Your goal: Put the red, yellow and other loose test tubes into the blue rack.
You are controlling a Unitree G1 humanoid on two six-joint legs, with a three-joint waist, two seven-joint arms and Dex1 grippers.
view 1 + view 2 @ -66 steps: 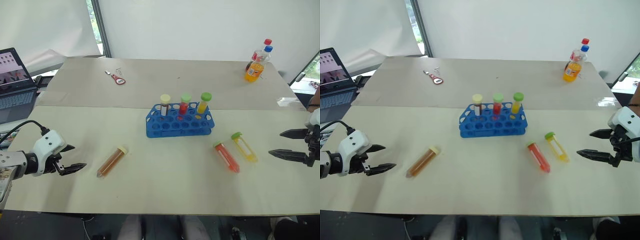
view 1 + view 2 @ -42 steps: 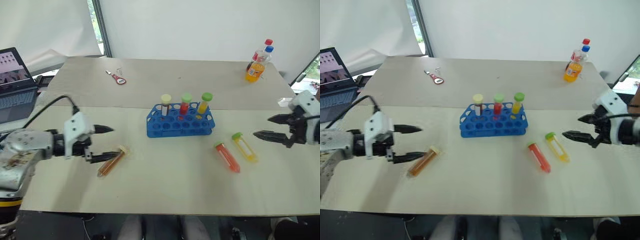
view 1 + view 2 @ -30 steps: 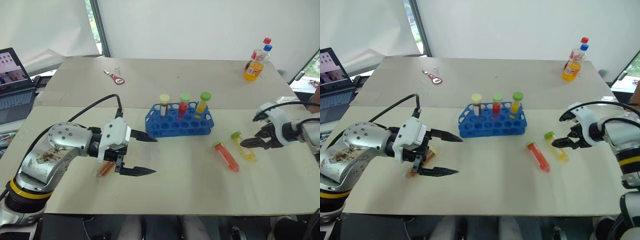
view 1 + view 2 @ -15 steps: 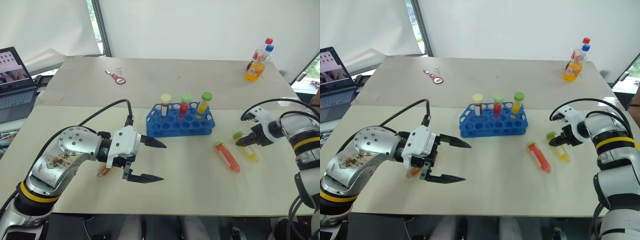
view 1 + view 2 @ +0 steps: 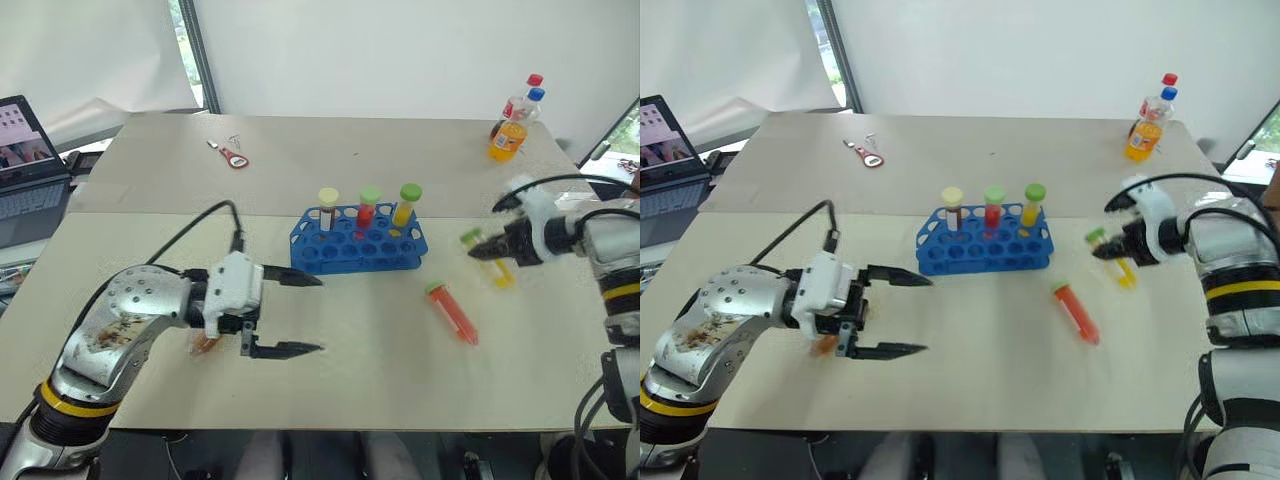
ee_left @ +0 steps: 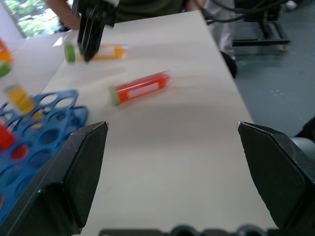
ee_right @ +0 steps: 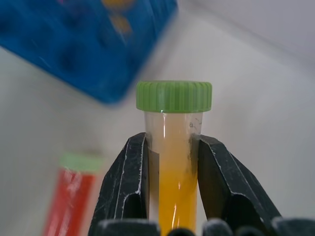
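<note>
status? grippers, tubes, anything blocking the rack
Right gripper shut on yellow tube, lifted off table. Left gripper open, empty. Red tube loose on table; blue rack unobstructed.

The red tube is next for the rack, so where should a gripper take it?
Grip the red tube just below its green cap, coming from above with fingers across its width. It lies flat on the table, clear on both sides, cap toward the rack, so it can then swing upright.
</note>
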